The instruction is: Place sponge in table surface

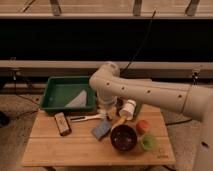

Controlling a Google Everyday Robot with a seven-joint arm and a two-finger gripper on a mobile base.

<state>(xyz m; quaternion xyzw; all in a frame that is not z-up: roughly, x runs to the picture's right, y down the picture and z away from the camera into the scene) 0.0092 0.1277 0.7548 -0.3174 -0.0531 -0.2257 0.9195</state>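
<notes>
The sponge point(101, 129), a small blue-grey block with a yellowish edge, lies on the pale wooden table surface point(60, 150) just left of the dark bowl point(123, 137). My white arm sweeps in from the right and bends down over the middle of the table. The gripper point(107, 111) hangs at its end, just above and behind the sponge and apart from it. Nothing shows in the gripper.
A green tray point(56, 94) holding a pale sheet stands at the back left. A black-and-tan brush block point(62, 123) and a white-handled brush point(86, 118) lie left of the sponge. A white cup point(128, 109), an orange item point(142, 126) and a green cup point(147, 142) stand at the right.
</notes>
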